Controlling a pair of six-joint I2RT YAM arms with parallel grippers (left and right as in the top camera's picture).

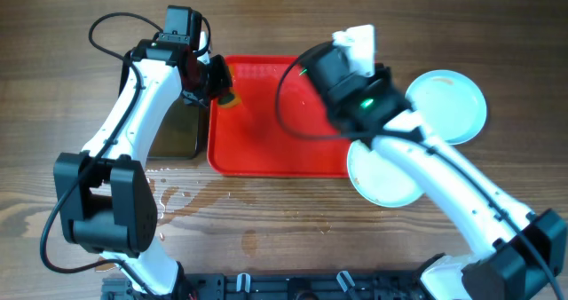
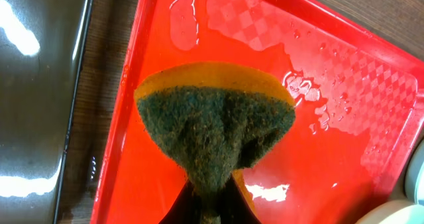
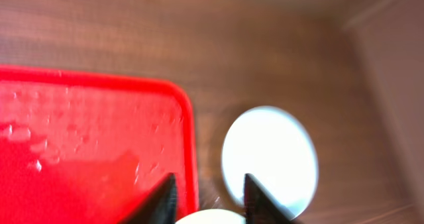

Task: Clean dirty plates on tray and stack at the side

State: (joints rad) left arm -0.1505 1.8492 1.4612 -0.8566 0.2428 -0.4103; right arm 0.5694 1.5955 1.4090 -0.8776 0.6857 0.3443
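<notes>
The red tray (image 1: 266, 149) lies mid-table, wet and with a plate over its front right corner. My left gripper (image 1: 222, 91) is shut on a yellow sponge with a dark green scrub face (image 2: 215, 128), held at the tray's (image 2: 165, 184) far left corner. Two pale plates lie at the tray's right side, one far right (image 1: 448, 105) and one nearer (image 1: 382, 180), partly under my right arm. I see no third plate apart from these. My right gripper (image 1: 342, 65) hovers over the tray's right part. It is open and empty (image 3: 209, 191), above the tray's edge (image 3: 189, 138) and a plate (image 3: 271, 154).
A black pan (image 1: 177, 127) of dark water stands left of the tray and also shows in the left wrist view (image 2: 33, 85). Water drops lie on the wood in front of the tray (image 1: 177, 198). The right wrist view is blurred.
</notes>
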